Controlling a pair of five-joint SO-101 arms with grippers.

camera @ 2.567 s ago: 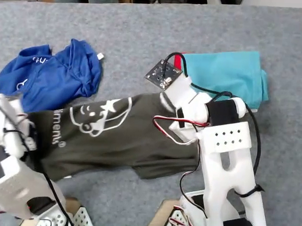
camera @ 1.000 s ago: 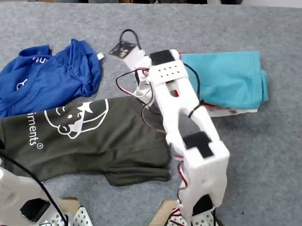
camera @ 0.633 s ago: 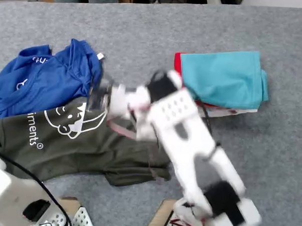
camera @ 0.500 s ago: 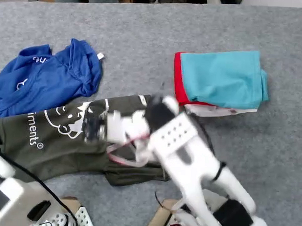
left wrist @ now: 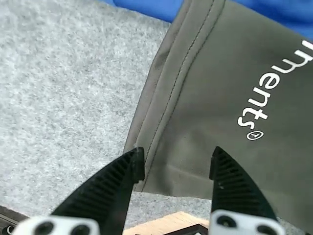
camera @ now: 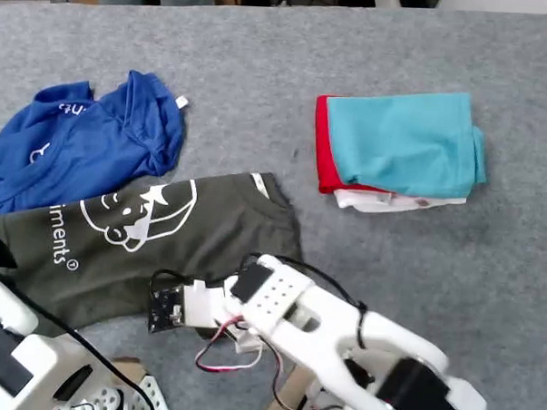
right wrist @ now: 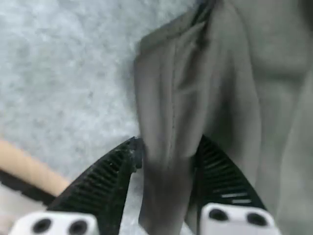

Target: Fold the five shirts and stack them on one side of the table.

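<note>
Spreading across the near left of the grey tabletop (camera: 262,50), the olive shirt (camera: 208,243) lies print-up and mostly flat, its far edge touching the crumpled blue shirt (camera: 85,142) beside it. Well apart on the right sits the finished stack (camera: 399,142), a teal shirt folded on top with red and white ones beneath. By this reckoning three are done and two remain.

The right arm (camera: 340,340) reaches in low over the shirt's near edge, and the left arm (camera: 12,366) sits at the near left corner.

The right gripper (right wrist: 168,149) has its jaws apart around a bunched ridge of the shirt's near edge, the cloth between them but not visibly pinched. The left gripper (left wrist: 173,156) is likewise parted, poised over the stitched hem at the shirt's left end, where cloth meets bare tabletop.

The risk from here looks to be a poor bite: closing on only the top layer of the ridge, or on too little hem, could let the cloth slip out mid-lift. An uneven pull between the two ends would likely skew the fold, and any drag might tug the blue shirt along
</note>
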